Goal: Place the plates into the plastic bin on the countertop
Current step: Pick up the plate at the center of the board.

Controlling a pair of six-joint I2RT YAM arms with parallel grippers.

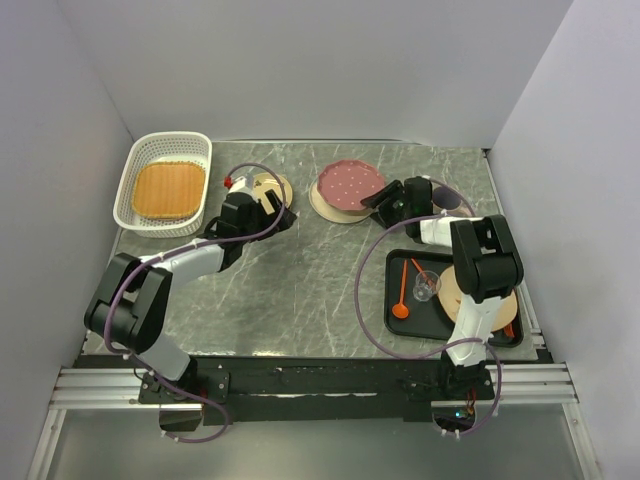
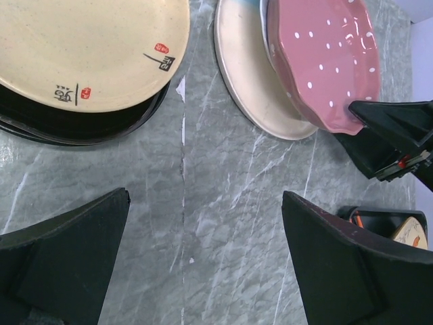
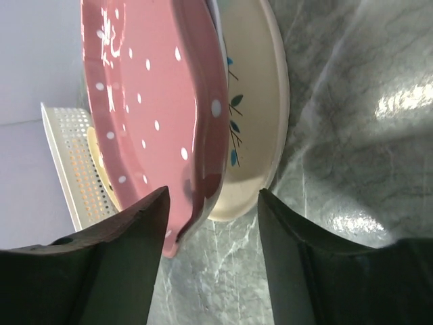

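Note:
The white plastic bin stands at the back left with an orange-brown squarish plate in it. A tan dark-rimmed plate lies on the countertop; it also shows in the left wrist view. My left gripper is open and empty beside it, over bare marble. The pink polka-dot plate rests on a cream sprig plate. My right gripper is open, its jaws either side of the pink plate's near rim, above the cream plate.
A flat black tray at the right holds an orange spoon, a clear glass and a plate partly under the right arm. A dark round shape lies behind the right wrist. Walls close in on three sides.

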